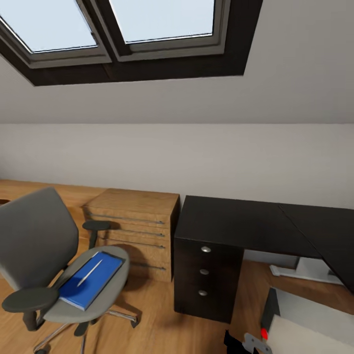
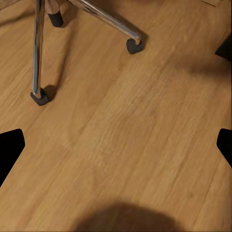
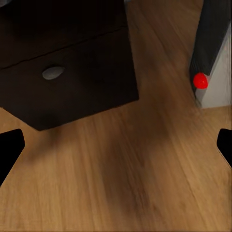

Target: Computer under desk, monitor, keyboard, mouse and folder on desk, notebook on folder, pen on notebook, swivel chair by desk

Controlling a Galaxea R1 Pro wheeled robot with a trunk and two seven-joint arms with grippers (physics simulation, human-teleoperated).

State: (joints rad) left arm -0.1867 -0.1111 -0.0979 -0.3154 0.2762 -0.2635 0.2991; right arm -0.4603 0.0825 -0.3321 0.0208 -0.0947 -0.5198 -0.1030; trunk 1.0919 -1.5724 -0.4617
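Observation:
The swivel chair [image 1: 37, 236] stands at the left of the head view, with the blue folder [image 1: 91, 280] flat on its grey seat and a thin pale pen [image 1: 90, 273] lying on the folder. The desk [image 1: 319, 231] has its black top at the right. Below it, the grey computer [image 1: 305, 324] shows its red light, which also appears on the computer [image 3: 212, 72] in the right wrist view. My left gripper [image 2: 116, 145] is open over bare floor near the chair's chrome base [image 2: 108, 19]. My right gripper [image 3: 116, 145] is open, low beside the computer. Monitor, keyboard, mouse and notebook are out of view.
A black drawer cabinet [image 1: 204, 280] stands between chair and desk, its lowest drawer [image 3: 63, 67] close to my right gripper. A light-wood drawer unit [image 1: 132, 228] sits behind the chair against the wall. Wood floor [image 2: 125, 135] lies open below the left gripper. The desk's white foot [image 1: 295, 273] rests behind the computer.

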